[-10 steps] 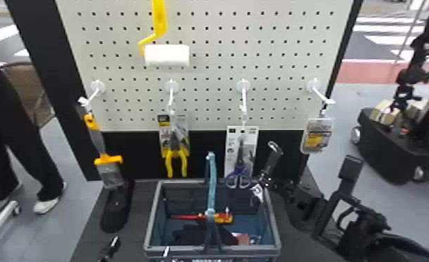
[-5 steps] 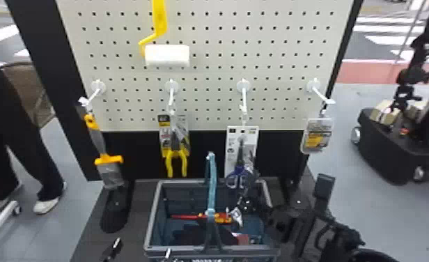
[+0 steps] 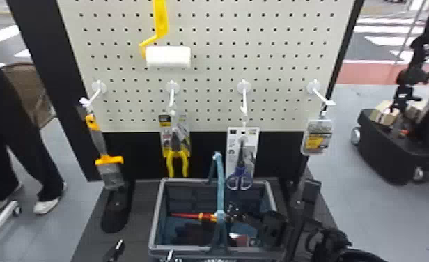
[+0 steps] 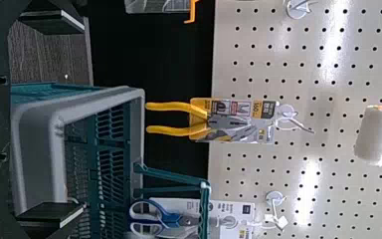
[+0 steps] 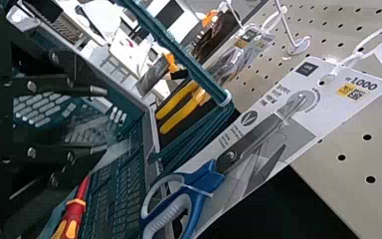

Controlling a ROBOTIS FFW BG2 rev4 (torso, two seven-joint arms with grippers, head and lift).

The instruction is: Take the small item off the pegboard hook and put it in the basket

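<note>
A small clear-fronted package hangs on the rightmost pegboard hook in the head view. Inside the basket, at its right half, is my right gripper, partly hidden by the handle and its own arm. In the right wrist view that gripper stands part-way open; a pale, blurred, see-through patch shows by its tips, too unclear to identify. My left gripper waits at the head view's bottom edge, left of the basket's front; the left wrist view has the gripper wide open and holding nothing.
A scraper, pliers and carded scissors hang on the other hooks. The basket's upright handle crosses its middle. A red-and-yellow tool and dark items lie inside. A paint roller hangs higher.
The right arm has come left and down, bringing its gripper from beside the scissors into the basket. The left arm and the hanging package have kept their places.
</note>
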